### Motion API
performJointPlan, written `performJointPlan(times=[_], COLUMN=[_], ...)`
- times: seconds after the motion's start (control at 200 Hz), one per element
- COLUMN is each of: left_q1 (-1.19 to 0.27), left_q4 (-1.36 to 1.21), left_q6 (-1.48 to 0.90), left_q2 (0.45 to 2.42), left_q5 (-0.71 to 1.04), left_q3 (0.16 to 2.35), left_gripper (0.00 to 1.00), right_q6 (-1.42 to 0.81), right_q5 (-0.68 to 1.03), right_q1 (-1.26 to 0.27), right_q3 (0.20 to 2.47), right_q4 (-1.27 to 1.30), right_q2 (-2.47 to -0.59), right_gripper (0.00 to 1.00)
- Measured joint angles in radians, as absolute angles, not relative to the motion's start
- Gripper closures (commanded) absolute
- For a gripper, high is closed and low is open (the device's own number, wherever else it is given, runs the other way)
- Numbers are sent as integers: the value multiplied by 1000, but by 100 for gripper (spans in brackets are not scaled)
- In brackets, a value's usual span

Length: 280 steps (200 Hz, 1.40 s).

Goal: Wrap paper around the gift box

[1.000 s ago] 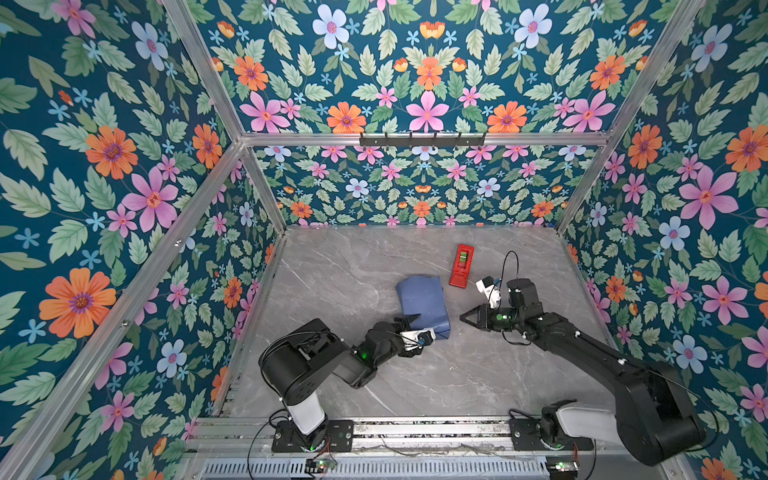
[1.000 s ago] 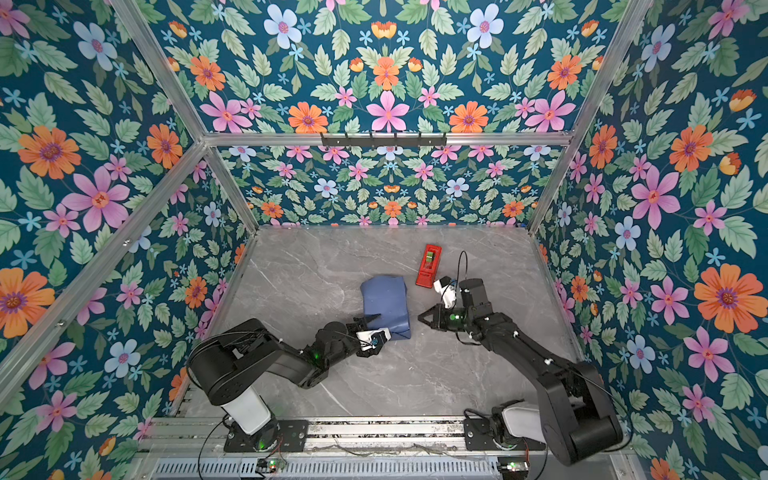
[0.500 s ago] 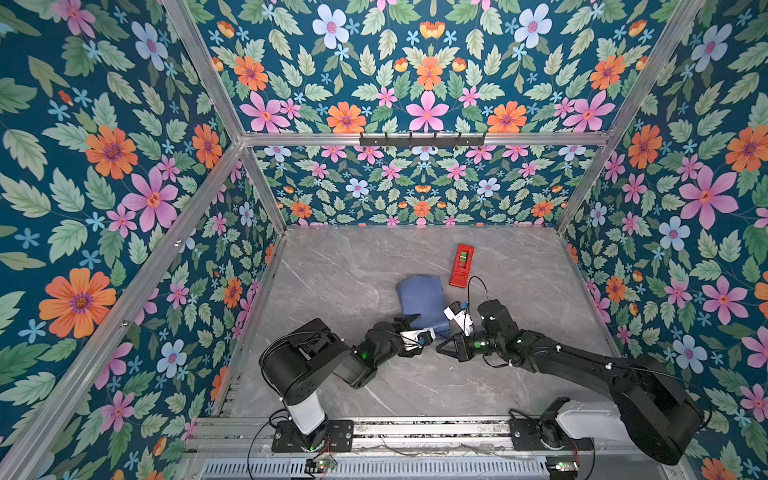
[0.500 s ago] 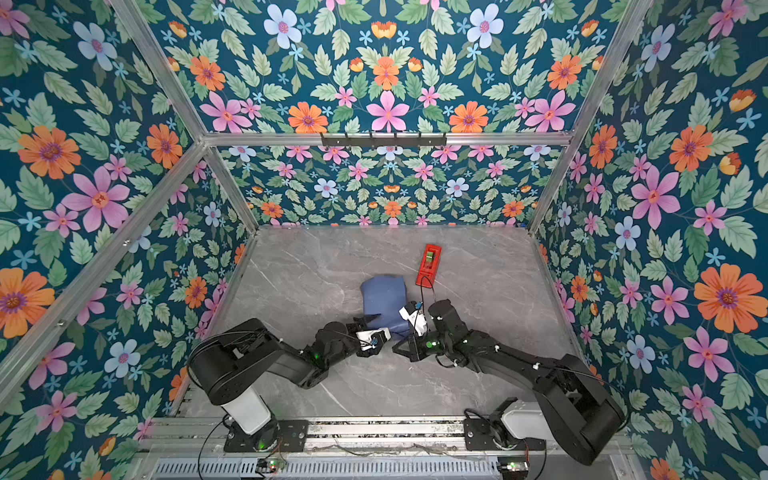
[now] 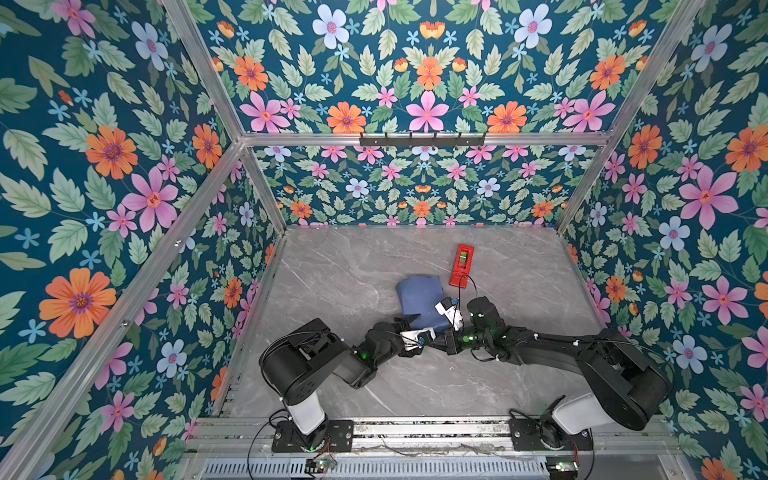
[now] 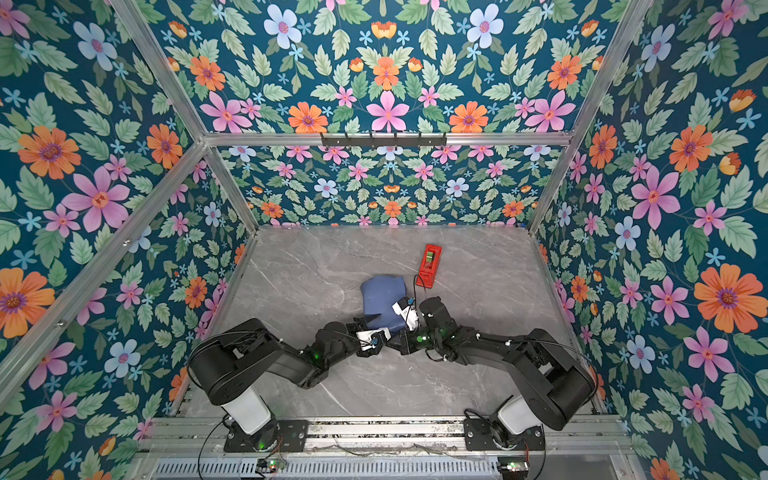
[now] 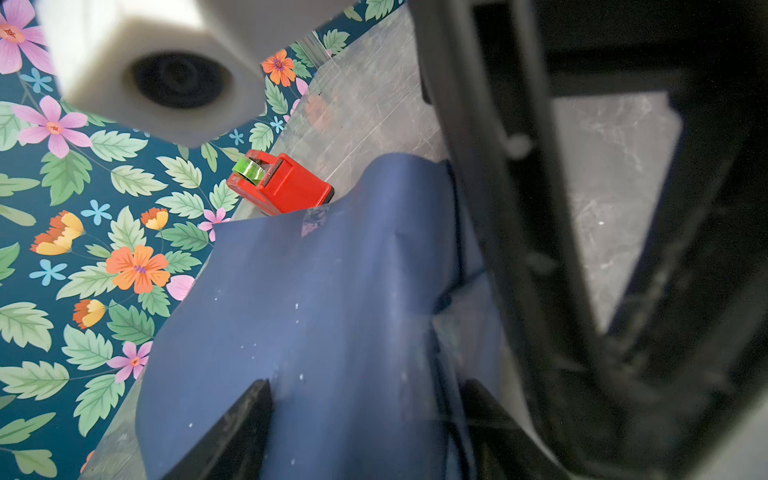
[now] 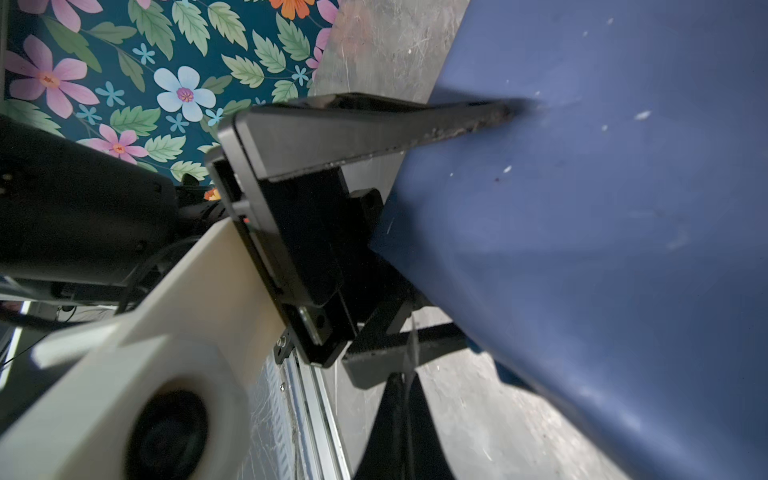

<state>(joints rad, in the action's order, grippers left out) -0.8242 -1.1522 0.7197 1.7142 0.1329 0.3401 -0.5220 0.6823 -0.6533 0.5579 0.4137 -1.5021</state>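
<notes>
The left pincer (image 5: 419,328) has its jaws spread wide and set across the end of the paper (image 5: 417,295) nearest it, gripping the parcel there. In the left wrist view the slate-blue sheet fills the gap between its two dark fingers (image 7: 249,415). In the right wrist view one finger presses a dent into the paper's face and the other runs under its edge. The paper is folded dark face out into a flat, box-shaped parcel that lies on the grey worktop (image 5: 353,270) straight ahead of that pincer. It covers the gift box, and none of the box shows. The right pincer (image 5: 444,340) is closed and low over the worktop, its tip just beside the left pincer at the parcel's near corner; whether the two touch cannot be told. A thin see-through sliver (image 8: 410,349) stands at its tip, too blurred to name. A red tape dispenser (image 5: 462,266) with a green roll lies beyond the parcel from both pincers, just beside the parcel's far corner on the right pincer's side.
</notes>
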Motion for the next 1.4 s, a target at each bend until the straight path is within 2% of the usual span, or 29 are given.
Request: performJointPlan(times=[1.4], left_q1=[-824], left_q4=[-1152], left_q6=[713], left_q2=[1714], left_q5=[133], left_q3=[341], left_gripper=[27], right_q6=[-585], right_q5=[574], right_q1=[-654], right_q3=[594], right_q4=[415], right_q2=[-1551], right_gripper=[100])
